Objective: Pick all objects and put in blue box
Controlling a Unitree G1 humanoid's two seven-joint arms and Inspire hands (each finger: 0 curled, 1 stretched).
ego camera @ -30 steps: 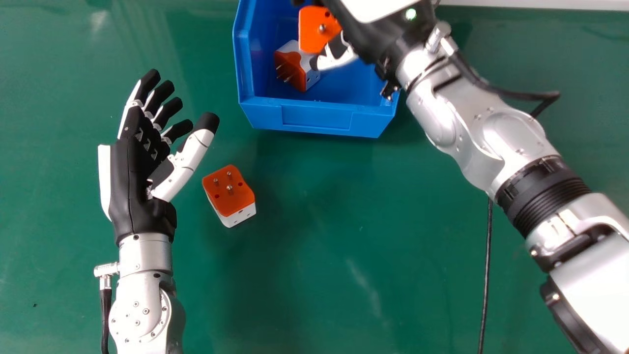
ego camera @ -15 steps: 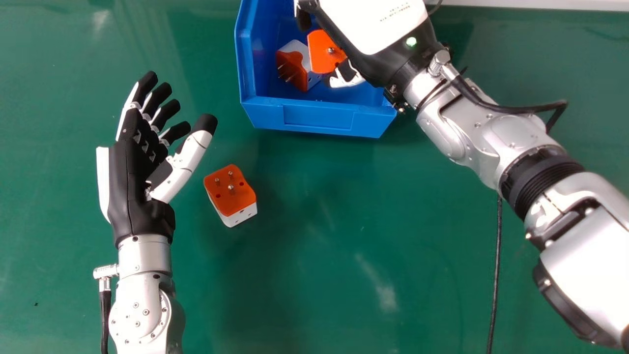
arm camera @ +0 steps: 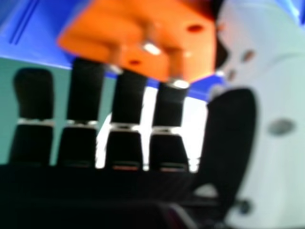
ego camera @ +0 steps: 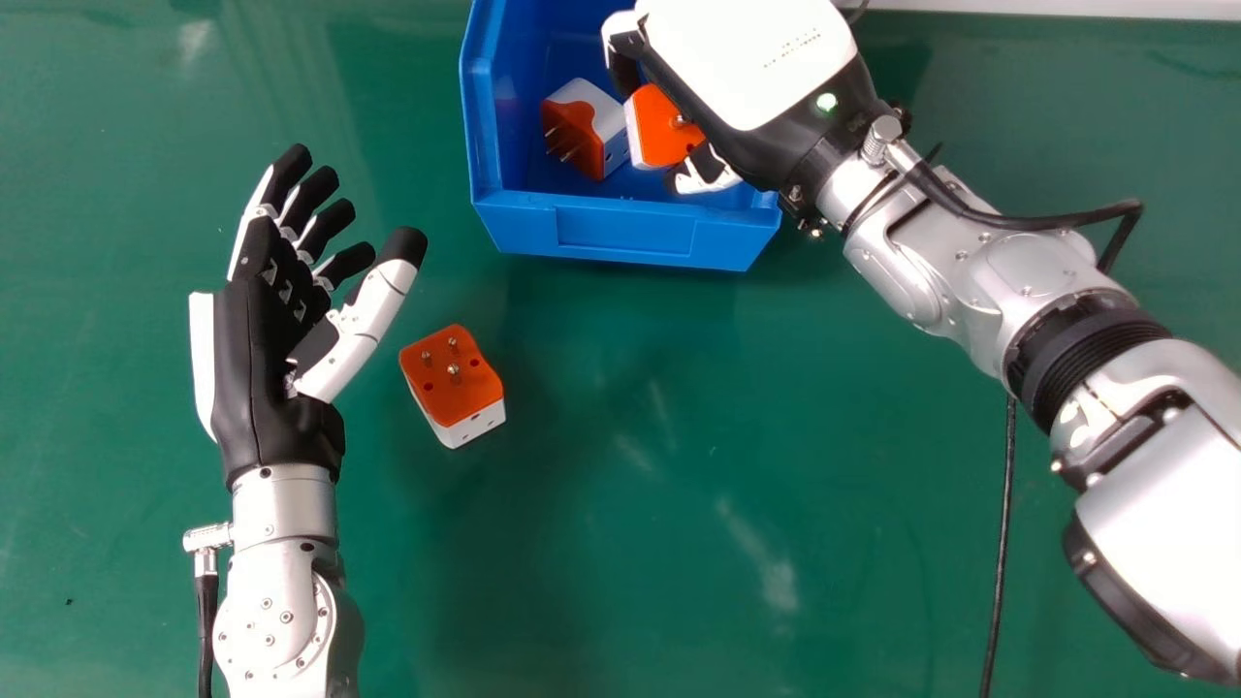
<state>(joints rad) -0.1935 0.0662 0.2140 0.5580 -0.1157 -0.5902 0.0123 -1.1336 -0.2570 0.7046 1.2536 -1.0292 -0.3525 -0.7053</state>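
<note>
The right hand (ego camera: 751, 63) pinches the held adapter (ego camera: 661, 126) between fingers and thumb, over the blue box (ego camera: 625, 231), just right of the boxed adapter (ego camera: 585, 131).

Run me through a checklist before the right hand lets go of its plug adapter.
1. Held adapter over the blue box: ok, it is within the box's walls in the head view.
2. Right hand has it between thumb and fingers: ok.
3. Held adapter resting on the box floor: cannot tell, the height is unclear.
4. Gap to the adapter lying in the box: cannot tell, their edges meet in the head view, but contact is unclear.
5. Left hand out of the way: ok, open and outside the box.
6. All adapters boxed: not ok, one adapter sits on the table.
</note>
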